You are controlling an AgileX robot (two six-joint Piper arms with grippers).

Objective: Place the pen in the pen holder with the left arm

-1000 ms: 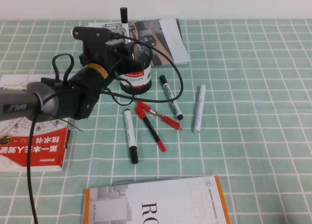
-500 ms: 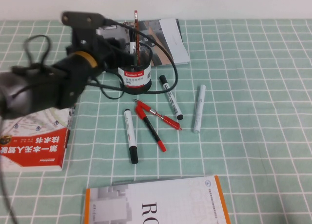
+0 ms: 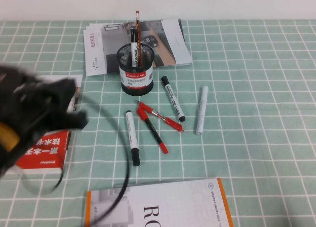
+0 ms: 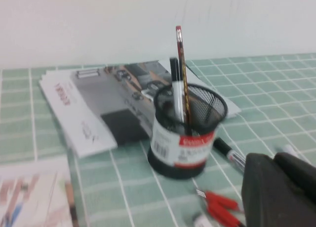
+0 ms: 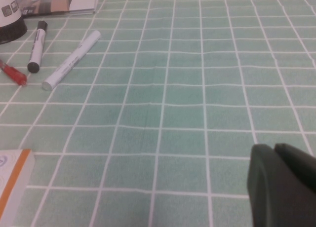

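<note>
The pen (image 3: 134,50), white with a black cap, stands upright inside the black mesh pen holder (image 3: 136,75), beside a red-brown pencil (image 3: 138,32). My left gripper (image 3: 74,120) is a blurred black mass at the left front, well away from the holder. In the left wrist view the left gripper (image 4: 273,158) is empty with its fingers together, and the pen (image 4: 175,86) and the holder (image 4: 185,138) lie ahead of it. My right gripper (image 5: 272,147) is shut and empty above bare tablecloth; it is out of the high view.
Loose markers (image 3: 132,137) (image 3: 173,97) (image 3: 201,109) and two red pens (image 3: 159,116) lie in front of the holder. A magazine (image 3: 163,39) lies behind it, a red book (image 3: 47,150) at the left and a large book (image 3: 158,205) at the front edge.
My left arm has pulled back from the holder towards the left front. The pen it held above the holder now stands in the holder, let go.
</note>
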